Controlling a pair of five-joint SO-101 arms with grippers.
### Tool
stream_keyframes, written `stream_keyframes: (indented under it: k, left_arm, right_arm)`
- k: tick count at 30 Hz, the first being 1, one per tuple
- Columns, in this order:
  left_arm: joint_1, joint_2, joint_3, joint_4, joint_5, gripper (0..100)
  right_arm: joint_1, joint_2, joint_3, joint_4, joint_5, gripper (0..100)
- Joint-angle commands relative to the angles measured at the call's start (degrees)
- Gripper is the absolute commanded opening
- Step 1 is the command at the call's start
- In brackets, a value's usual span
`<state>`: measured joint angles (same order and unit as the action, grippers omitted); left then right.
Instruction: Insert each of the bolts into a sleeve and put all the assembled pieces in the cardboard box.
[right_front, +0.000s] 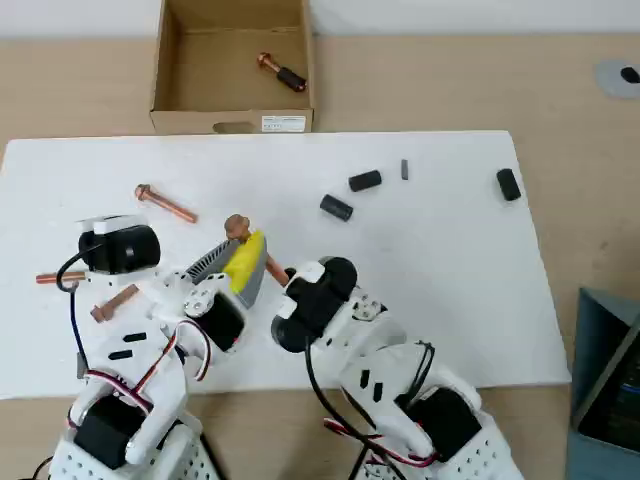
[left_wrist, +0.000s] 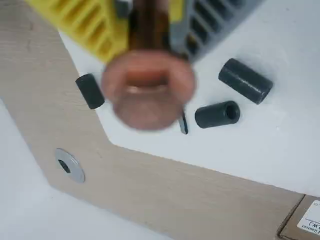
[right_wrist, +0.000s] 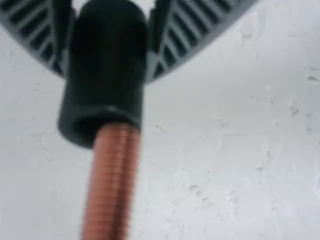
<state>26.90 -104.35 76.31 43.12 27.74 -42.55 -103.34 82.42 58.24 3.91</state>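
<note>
My left gripper (right_front: 240, 255), with one yellow and one grey finger, is shut on a copper bolt (right_front: 237, 227) above the white mat's middle front. In the left wrist view the bolt's round head (left_wrist: 147, 90) points toward the camera. My right gripper (right_wrist: 107, 15) is shut on a black sleeve (right_wrist: 105, 65), and the bolt's threaded end (right_wrist: 112, 185) sits in the sleeve's mouth. The cardboard box (right_front: 165, 75) at the back holds one assembled bolt and sleeve (right_front: 282, 72). Three loose bolts (right_front: 165, 204) (right_front: 60, 278) (right_front: 115, 302) lie at the left.
Three loose black sleeves (right_front: 365, 181) (right_front: 336, 208) (right_front: 509, 184) and a small dark pin (right_front: 404, 169) lie on the white mat (right_front: 470, 300) behind the grippers. A grey bin (right_front: 605, 370) stands at the right edge. A metal disc (right_front: 620, 77) sits at the back right.
</note>
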Motion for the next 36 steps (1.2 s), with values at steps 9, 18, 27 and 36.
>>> stream_keyframes:
  k: [9, 18, 27, 36]
  left_arm:
    - [-0.1, -0.2, -0.8, -1.1, 2.3, 0]
    - [-0.1, -0.2, -0.9, -2.4, 2.9, 0]
    - [-2.5, -0.2, -0.1, -3.5, 2.8, 0]
    - [-1.9, -0.2, 1.8, -3.4, 2.8, 0]
  right_arm:
    - [-0.8, -7.3, -1.4, -1.6, 0.3, 0.9]
    - [-0.8, -7.3, -1.4, -1.6, 0.3, 0.9]
    - [-0.8, -7.3, -1.4, -1.7, 0.3, 0.9]
    - [-0.8, -7.3, -1.4, -1.7, 0.3, 0.9]
